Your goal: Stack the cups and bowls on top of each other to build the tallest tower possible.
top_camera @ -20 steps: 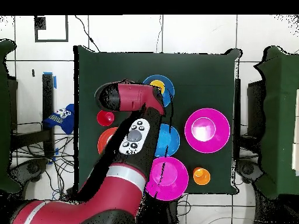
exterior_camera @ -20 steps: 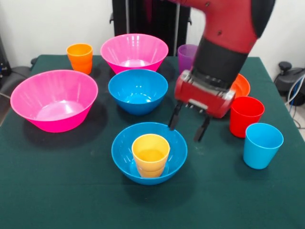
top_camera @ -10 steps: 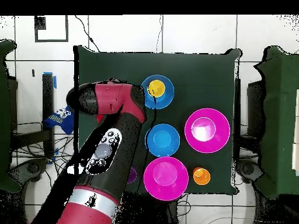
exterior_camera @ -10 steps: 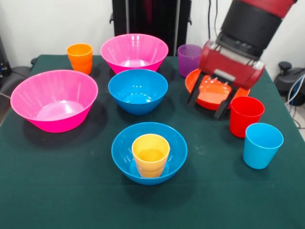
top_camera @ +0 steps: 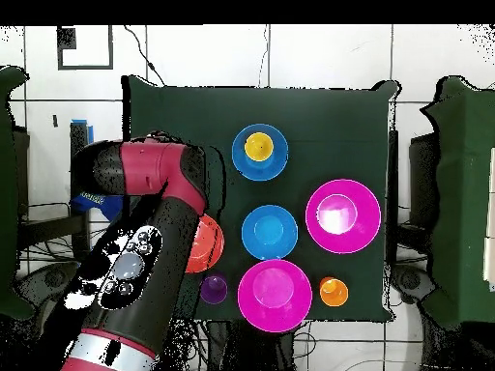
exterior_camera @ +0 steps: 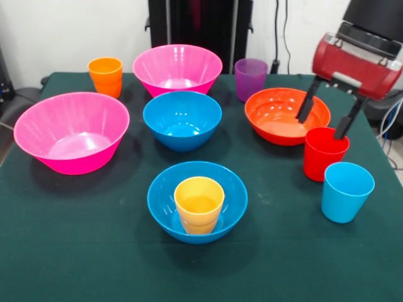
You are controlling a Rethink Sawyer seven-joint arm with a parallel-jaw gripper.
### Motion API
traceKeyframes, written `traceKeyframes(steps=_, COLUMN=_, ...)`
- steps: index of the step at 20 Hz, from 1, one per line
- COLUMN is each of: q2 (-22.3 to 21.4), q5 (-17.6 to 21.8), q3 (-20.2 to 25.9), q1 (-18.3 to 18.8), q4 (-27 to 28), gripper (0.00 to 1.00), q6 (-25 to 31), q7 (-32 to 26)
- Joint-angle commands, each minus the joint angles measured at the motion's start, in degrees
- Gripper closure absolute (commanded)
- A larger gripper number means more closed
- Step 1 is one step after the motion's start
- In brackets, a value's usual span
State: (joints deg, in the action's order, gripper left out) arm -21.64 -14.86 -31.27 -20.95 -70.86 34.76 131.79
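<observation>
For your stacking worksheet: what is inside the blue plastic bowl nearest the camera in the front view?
A yellow plastic cup stands upright, mouth up, inside the near blue plastic bowl. The cup looks empty; the bowl's floor beneath it is covered.

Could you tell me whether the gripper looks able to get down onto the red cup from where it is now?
Probably yes, but not straight down. The open gripper hangs well above the table, in front of the red cup, whose mouth is empty and uncovered. The orange-red bowl and light blue cup stand beside it, apart, so they should not block the way down.
</observation>
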Motion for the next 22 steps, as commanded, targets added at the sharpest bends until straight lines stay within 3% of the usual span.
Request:
traceKeyframes(steps=1, q2=2.43, q5=-3.07, q3=4.01, q1=-0.16, q4=-6.47, gripper=0.00, q6=6.94, q7=15.05)
traceKeyframes(steps=4, q2=0.89, q5=-4.96, q3=8.66, q1=2.46, q4=-8.89, gripper=0.00, q6=8.34, q7=12.69)
traceKeyframes(steps=12, q2=2.86, q5=-5.03, q3=8.47, q1=2.02, q4=-8.77, gripper=0.00, q6=3.27, q7=12.64)
traceKeyframes(steps=22, q2=3.59, q5=-5.48, q3=7.86, q1=1.21, q4=-8.26, gripper=0.00, q6=3.32, q7=14.23)
